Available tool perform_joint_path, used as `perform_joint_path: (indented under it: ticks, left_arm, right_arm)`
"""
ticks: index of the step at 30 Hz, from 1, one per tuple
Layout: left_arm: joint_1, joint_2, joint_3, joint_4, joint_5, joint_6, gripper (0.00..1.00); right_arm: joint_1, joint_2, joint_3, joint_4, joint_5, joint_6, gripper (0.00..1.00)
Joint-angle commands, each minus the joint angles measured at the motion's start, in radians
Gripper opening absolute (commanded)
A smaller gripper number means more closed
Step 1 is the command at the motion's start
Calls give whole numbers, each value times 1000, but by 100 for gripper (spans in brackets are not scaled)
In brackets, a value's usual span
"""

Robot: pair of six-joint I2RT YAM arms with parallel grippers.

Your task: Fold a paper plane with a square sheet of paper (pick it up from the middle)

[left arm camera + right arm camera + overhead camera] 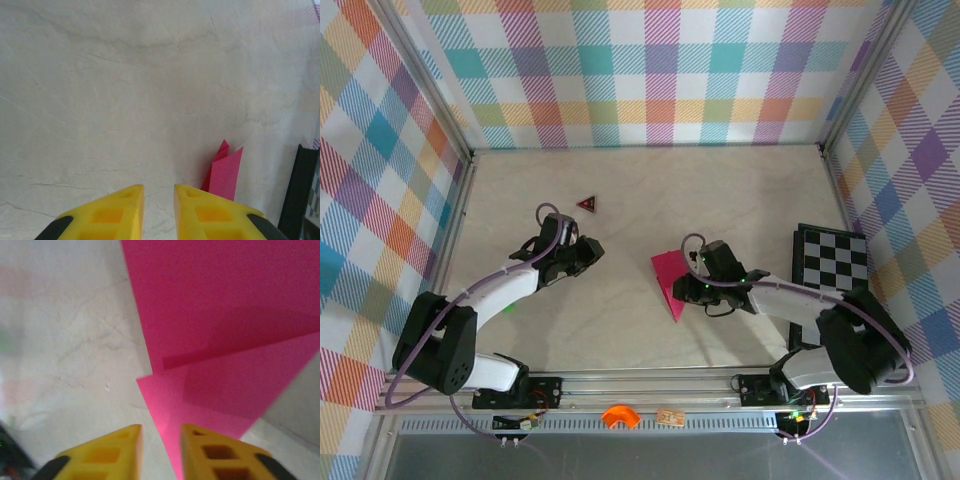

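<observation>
On the top camera the pink paper (668,280) lies just right of the middle of the frame on the pale table (620,330). It is partly folded, broad at its upper end and narrowing to a point toward the bottom of the frame. My right gripper (688,281) sits against its right edge, while the left gripper (592,250) is left of centre, well apart from the paper and over bare table.

On the right wrist camera the paper (225,315) takes up the upper right of the frame in two overlapping layers, and the lower layer's left edge runs down into the narrow slot between the right gripper's (161,450) yellow fingers (220,455). The jaws stand only slightly apart; I cannot tell whether they pinch that edge or merely straddle it.

On the left wrist camera the left gripper's (159,212) jaws are a little spread with only table showing between them. The paper (226,175) shows at the lower right with two pointed flaps standing up, and the checkerboard's (298,195) dark edge is at the far right.

In the top view, a tiny dark red triangle (587,203) lies above the left gripper, and the checkerboard (832,258) sits at the right side of the table.
</observation>
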Motion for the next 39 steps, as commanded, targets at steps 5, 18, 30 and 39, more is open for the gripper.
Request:
perform_joint_path:
  ticks: [5, 18, 30, 39]
  left_arm:
    - [-27, 22, 29, 30, 51, -11, 23]
    - [-56, 92, 44, 118, 136, -33, 17]
    - [-105, 193, 84, 169, 254, -20, 7]
    - [-152, 283, 155, 142, 298, 18, 7]
  right_arm:
    - [-39, 155, 13, 135, -165, 102, 15]
    - [19, 248, -122, 299, -10, 486, 18]
    - [297, 255, -75, 445, 356, 879, 14]
    - [265, 101, -44, 316, 324, 634, 18]
